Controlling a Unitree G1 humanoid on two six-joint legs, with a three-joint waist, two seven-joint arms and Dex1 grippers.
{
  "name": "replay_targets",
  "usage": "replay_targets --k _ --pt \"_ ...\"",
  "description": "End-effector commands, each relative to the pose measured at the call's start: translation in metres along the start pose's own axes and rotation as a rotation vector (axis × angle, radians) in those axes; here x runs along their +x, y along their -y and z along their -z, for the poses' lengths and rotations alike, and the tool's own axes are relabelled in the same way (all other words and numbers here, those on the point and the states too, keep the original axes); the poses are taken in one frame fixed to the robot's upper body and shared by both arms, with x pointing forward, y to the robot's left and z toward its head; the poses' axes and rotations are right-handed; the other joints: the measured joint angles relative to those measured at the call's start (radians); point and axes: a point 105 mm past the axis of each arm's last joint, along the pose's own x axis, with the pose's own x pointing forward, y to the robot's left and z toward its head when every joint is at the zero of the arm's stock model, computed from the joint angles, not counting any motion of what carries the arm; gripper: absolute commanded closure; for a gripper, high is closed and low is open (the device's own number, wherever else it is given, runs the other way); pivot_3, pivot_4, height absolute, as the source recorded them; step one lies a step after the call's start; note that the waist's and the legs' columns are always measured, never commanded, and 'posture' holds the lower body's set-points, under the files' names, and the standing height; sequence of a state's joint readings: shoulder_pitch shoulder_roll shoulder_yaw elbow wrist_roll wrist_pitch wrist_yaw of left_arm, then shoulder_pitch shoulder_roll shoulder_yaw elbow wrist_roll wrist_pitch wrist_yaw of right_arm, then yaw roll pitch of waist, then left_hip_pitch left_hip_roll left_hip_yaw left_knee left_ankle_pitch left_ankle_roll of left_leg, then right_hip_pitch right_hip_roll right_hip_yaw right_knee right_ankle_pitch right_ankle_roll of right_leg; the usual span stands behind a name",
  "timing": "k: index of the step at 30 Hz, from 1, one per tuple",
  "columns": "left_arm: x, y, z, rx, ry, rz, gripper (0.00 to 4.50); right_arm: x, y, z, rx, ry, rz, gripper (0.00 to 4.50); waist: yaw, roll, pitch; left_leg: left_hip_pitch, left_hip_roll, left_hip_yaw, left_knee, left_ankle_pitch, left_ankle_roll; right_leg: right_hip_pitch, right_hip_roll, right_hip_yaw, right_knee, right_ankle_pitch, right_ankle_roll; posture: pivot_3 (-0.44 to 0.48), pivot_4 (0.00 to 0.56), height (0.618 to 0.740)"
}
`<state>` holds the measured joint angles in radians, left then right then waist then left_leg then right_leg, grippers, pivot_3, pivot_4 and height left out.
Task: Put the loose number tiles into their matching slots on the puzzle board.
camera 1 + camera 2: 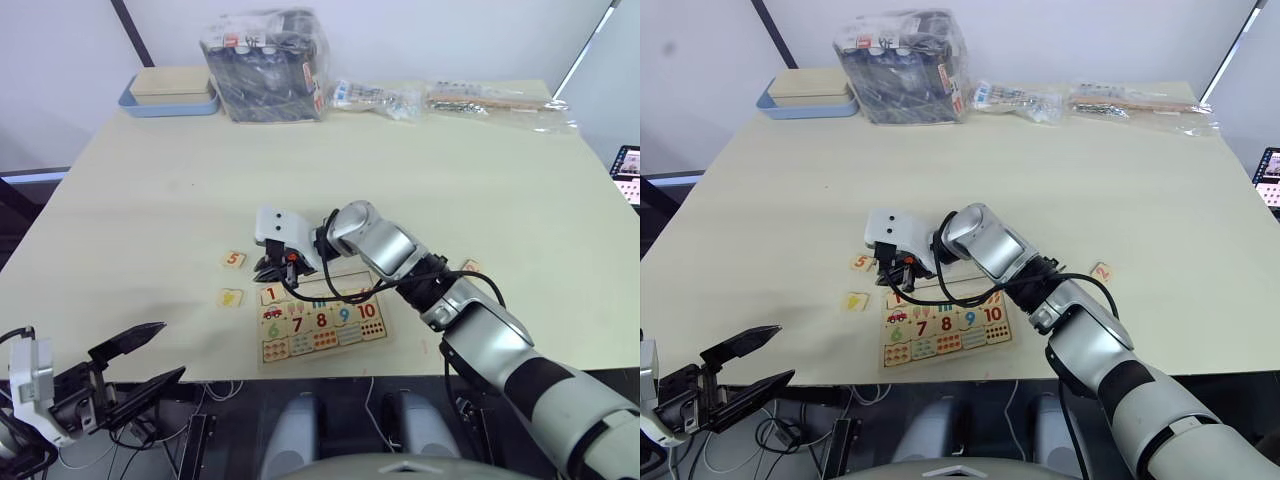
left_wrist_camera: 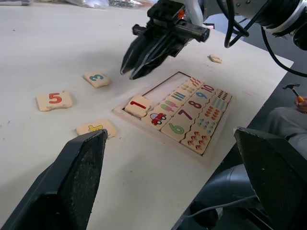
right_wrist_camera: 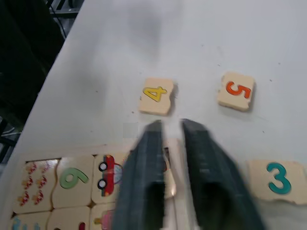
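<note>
Left wrist view: right gripper (image 2: 139,67), fingers nearly together and empty, hovers over tile 1 (image 2: 138,105) — which looks unseated and could jam; left gripper (image 1: 140,362) gapes.

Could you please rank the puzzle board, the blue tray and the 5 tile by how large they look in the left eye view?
Largest to smallest:
1. puzzle board
2. blue tray, though it sits farther from the camera, so its true size is unsure
3. 5 tile, clearly smallest

Right gripper (image 2: 144,60) boxed in low, open tabletop beyond

Tile 1 (image 2: 138,105) sits right below its tips on the puzzle board (image 2: 211,153); tiles 3 (image 2: 96,78), 4 (image 3: 156,96) and 5 (image 3: 235,90) ring it; bare table (image 1: 420,170) lies further out.
</note>
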<state>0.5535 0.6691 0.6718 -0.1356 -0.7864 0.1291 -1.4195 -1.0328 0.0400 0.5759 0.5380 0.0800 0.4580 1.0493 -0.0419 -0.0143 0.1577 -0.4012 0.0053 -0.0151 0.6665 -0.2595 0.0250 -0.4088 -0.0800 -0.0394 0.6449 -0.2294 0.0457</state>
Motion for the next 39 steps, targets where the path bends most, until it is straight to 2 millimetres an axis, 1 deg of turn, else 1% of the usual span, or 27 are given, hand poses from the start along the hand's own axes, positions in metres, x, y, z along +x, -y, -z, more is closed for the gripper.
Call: replay_targets --k 1,8,21,28,39 --pt "-0.003 0.000 -0.006 0.031 0.009 -0.010 0.00 -0.001 0.002 -0.010 -0.037 0.032 0.005 4.42 0.000 0.000 0.000 0.001 0.001 0.001 -0.001 0.000 0.000 0.000 0.001 0.001 0.000 0.000 0.000 0.000 0.150 0.740" --pt "-0.004 -0.001 -0.006 0.033 0.007 -0.012 0.00 0.001 0.006 0.000 -0.045 -0.002 0.018 4.42 0.000 0.000 0.000 0.002 0.006 0.004 -0.001 0.000 0.000 -0.001 0.006 0.004 0.000 -0.001 -0.006 0.000 0.150 0.740" --pt "-0.005 -0.001 -0.006 0.034 0.006 -0.014 0.00 0.004 0.007 0.012 -0.040 -0.040 0.033 4.42 0.000 0.000 0.000 0.002 0.012 0.007 -0.001 0.000 -0.001 -0.001 0.008 0.006 -0.002 0.000 -0.008 0.000 0.150 0.740" --pt "-0.005 -0.001 -0.005 0.033 0.004 -0.018 0.00 0.005 0.008 0.016 -0.037 -0.056 0.041 4.42 0.000 0.000 0.000 0.002 0.013 0.007 -0.001 0.000 -0.001 -0.001 0.008 0.006 -0.002 0.000 -0.008 0.000 0.150 0.740" --pt "-0.006 0.000 -0.004 0.031 0.002 -0.020 0.00 0.008 0.003 0.021 -0.030 -0.073 0.017 4.42 0.000 0.000 0.000 0.002 0.013 0.009 -0.003 0.000 -0.001 -0.003 0.008 0.008 -0.002 0.000 -0.009 0.000 0.150 0.740"
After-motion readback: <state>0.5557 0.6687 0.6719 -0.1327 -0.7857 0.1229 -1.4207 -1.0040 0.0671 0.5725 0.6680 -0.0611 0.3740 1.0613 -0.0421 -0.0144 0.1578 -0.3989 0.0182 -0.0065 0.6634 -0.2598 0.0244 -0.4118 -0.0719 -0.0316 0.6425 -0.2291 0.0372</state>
